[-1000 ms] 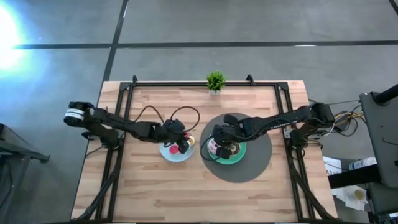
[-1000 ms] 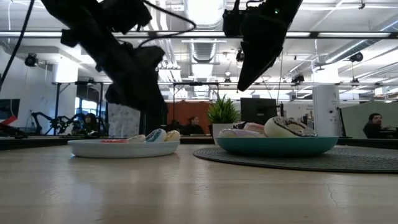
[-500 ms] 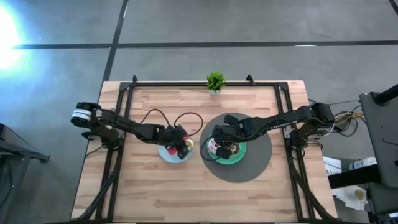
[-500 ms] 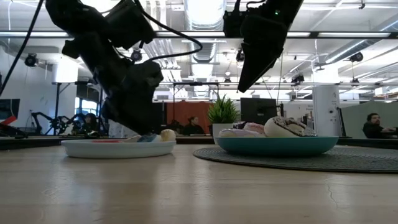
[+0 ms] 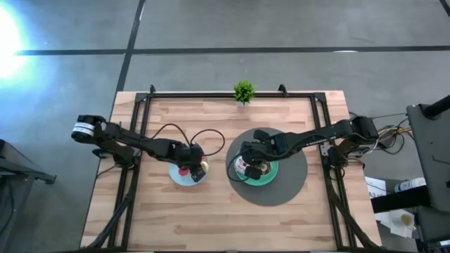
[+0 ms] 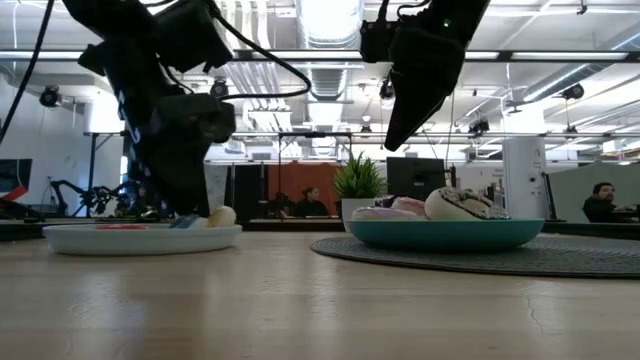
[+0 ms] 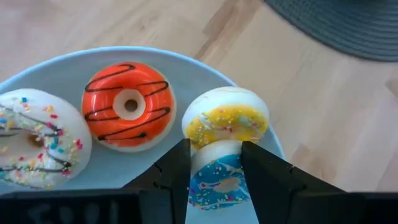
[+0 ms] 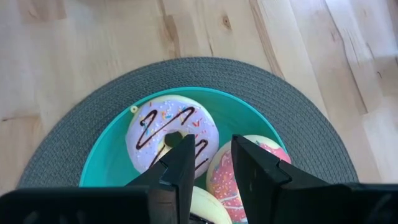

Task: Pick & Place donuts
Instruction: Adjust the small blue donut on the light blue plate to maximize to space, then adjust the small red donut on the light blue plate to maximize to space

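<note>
My left gripper [image 7: 214, 163] reaches for the blue donut [image 7: 216, 180] on the light-blue plate [image 7: 152, 158], to lift it; my right gripper [image 8: 208, 163] hovers slightly spread over the green plate [image 8: 106, 158].

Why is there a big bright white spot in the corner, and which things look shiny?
High view: ceiling light glares off the floor at the top left corner. Low view: ceiling lamps shine bright, so the arms look like dark shapes. Left wrist view: the orange donut has small shiny spots on its icing.
</note>
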### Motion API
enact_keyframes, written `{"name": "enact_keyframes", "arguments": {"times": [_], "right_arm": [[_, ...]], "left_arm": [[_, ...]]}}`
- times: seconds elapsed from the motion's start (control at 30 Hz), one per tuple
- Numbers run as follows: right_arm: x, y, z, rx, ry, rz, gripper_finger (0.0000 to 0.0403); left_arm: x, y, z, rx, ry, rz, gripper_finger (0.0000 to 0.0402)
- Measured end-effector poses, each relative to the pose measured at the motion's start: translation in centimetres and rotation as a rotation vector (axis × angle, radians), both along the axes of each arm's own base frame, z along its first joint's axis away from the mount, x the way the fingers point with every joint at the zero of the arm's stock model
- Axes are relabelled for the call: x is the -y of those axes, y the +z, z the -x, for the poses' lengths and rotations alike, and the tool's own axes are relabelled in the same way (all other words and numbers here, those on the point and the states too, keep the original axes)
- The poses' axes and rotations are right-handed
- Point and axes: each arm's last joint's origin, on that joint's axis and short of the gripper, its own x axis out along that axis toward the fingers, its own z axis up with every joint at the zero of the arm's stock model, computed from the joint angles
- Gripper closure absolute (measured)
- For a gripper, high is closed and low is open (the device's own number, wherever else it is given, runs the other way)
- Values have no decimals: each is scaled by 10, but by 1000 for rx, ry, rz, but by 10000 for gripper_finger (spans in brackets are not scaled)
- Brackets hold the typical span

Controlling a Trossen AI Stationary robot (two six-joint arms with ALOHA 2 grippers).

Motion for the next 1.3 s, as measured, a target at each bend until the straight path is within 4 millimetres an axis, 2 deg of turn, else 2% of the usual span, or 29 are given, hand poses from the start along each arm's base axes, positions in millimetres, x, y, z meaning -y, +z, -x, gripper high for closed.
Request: {"name": "enact_keyframes", "arguments": {"times": [0.1, 0.27, 0.53, 0.8, 0.93, 1.07, 1.3], "right_arm": [[0, 0, 0, 0, 0, 0, 307], [0, -1, 1, -4, -2, 3, 307], [0, -3, 1, -7, -5, 3, 307], [4, -7, 3, -24, -14, 4, 307], [4, -10, 4, -31, -14, 5, 307], [4, -12, 5, -30, -15, 5, 307], [4, -11, 3, -9, -15, 2, 307]], "left_arm": [[0, 7, 3, 25, 7, -5, 285], [0, 11, 14, -35, 13, -9, 285], [9, 29, 32, -28, -35, -7, 285], [18, 34, 56, -131, -78, -50, 285], [29, 30, 63, -120, -113, -21, 285], [36, 16, 65, -107, -108, 8, 285], [35, -6, 69, -139, -61, -2, 285]]}}
